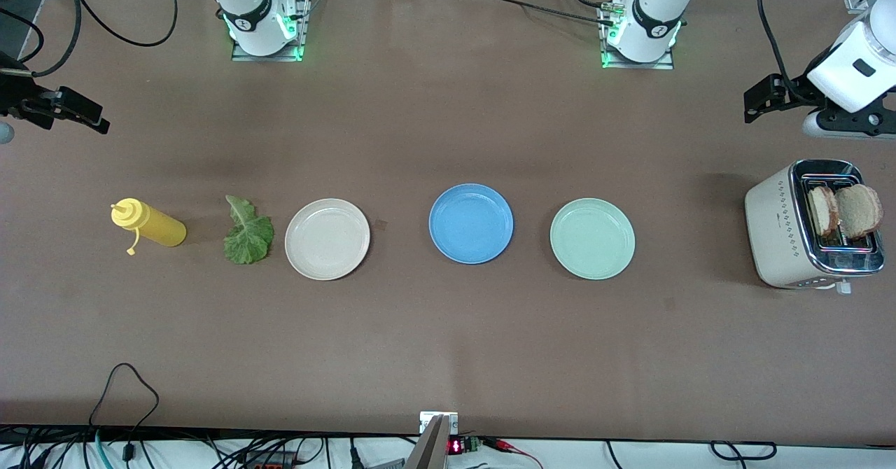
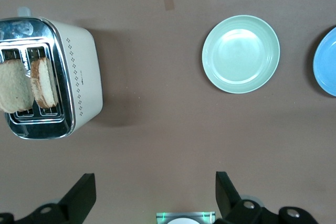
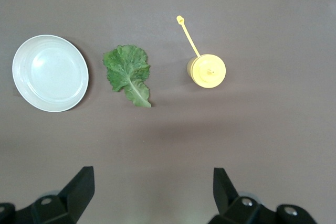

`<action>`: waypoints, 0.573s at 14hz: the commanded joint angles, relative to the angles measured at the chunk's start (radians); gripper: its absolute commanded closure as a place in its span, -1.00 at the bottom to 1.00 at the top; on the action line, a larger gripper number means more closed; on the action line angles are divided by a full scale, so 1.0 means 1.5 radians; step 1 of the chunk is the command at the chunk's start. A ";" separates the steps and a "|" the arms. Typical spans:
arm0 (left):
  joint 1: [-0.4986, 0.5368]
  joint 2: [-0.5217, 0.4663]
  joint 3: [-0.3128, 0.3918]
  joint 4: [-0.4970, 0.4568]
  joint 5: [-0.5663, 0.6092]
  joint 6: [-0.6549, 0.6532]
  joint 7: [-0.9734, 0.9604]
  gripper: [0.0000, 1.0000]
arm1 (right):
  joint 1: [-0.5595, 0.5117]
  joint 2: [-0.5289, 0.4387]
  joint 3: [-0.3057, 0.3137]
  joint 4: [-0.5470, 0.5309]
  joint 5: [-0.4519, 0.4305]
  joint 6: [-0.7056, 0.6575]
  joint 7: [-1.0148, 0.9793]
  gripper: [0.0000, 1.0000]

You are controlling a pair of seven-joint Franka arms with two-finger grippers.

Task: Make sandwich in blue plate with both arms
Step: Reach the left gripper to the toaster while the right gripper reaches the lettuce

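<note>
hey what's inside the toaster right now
Two slices of toast stand in the toaster, one per slot, tops sticking out. Their lower parts are hidden inside the slots.

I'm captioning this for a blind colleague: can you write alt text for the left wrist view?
A cream toaster holding two toast slices stands on a brown table, with an empty mint-green plate nearby. The left tool, fingers open, hangs above bare table.

A row is being formed across the table by the bottle (image 1: 148,224), lettuce (image 1: 247,233), beige plate (image 1: 327,239), blue plate (image 1: 470,223), green plate (image 1: 592,239) and toaster (image 1: 812,225); narrow gaps are being left between neighbours, while bare table (image 1: 448,126) is being left open on both sides of it
</note>
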 commanded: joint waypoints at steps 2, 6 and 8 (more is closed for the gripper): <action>0.035 0.047 0.000 0.035 0.071 -0.036 0.035 -1.00 | 0.002 0.001 0.001 0.006 0.000 -0.005 -0.006 -1.00; 0.087 0.093 0.000 0.011 0.150 0.059 0.098 -1.00 | 0.002 0.004 0.001 0.006 0.001 -0.005 -0.007 -1.00; 0.146 0.099 0.000 -0.043 0.153 0.179 0.180 -1.00 | 0.002 0.008 0.001 0.006 0.001 -0.001 -0.007 -1.00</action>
